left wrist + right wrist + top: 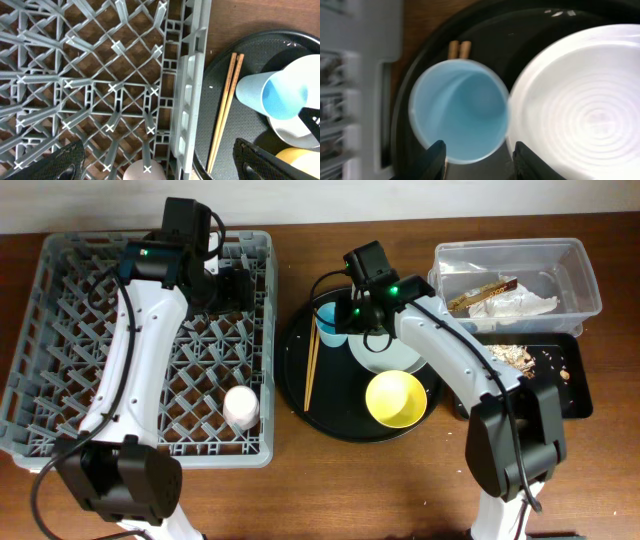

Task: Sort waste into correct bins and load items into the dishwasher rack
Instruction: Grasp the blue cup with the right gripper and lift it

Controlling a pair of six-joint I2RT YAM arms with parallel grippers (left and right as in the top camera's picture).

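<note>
The light-blue cup (330, 325) stands upright on the round black tray (300, 395), beside the wooden chopsticks (311, 365), the pale plate (385, 358) and the yellow bowl (396, 398). My right gripper (479, 150) is closing just above the blue cup (460, 115), with its fingers at the cup's near rim. The pink cup (241, 406) stands upside down in the grey rack (60, 330). My left gripper (160, 165) is open and empty over the rack's right side, behind the pink cup (144, 172).
The clear tub (515, 275) at the back right holds white napkins and a brown wrapper. The shallow black tray (560, 370) in front of it holds beige food scraps. The rack's right wall (187, 100) runs close to the round tray.
</note>
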